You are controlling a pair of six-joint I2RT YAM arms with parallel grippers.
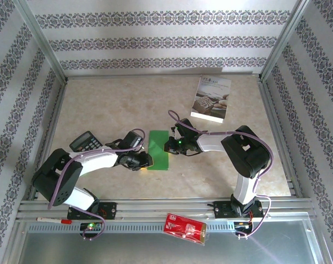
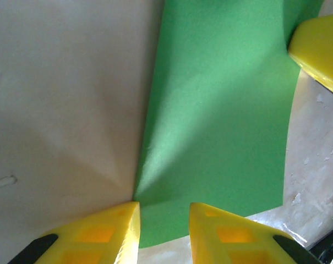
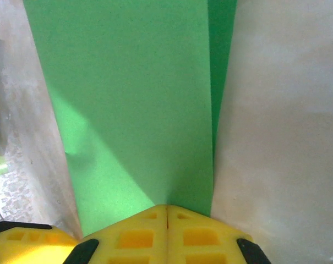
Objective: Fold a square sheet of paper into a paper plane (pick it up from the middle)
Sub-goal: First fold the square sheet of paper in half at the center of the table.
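Red packet (image 1: 185,228): laid closest of all, on the metal rail (image 1: 155,209) at the near edge, nearer the right arm's base than the left one.
White stick with a red tip (image 1: 53,220): laid on the same rail, far over to the left.
Green sheet of paper (image 1: 159,149): laid flat in the middle of the table (image 1: 116,104), right between the two grippers. It is seen as a tall shape, longer than it is wide. A darker green strip is seen along one long side from the right wrist.
Left gripper (image 2: 163,212): held low at the near left corner of the paper. Its yellow fingers (image 2: 116,231) are kept apart, and the paper's edge is seen in the gap. Nothing is squeezed. A soft bump is raised in the paper by this corner.
Right gripper (image 3: 167,209): put down at the right edge of the paper. Its two fingers are pressed tight together. Whether any paper is pinched between them cannot be told.
Booklet (image 1: 211,99): laid at the far right of the table, well apart from the paper.
Calculator (image 1: 86,141): laid on the left, just behind the left arm.
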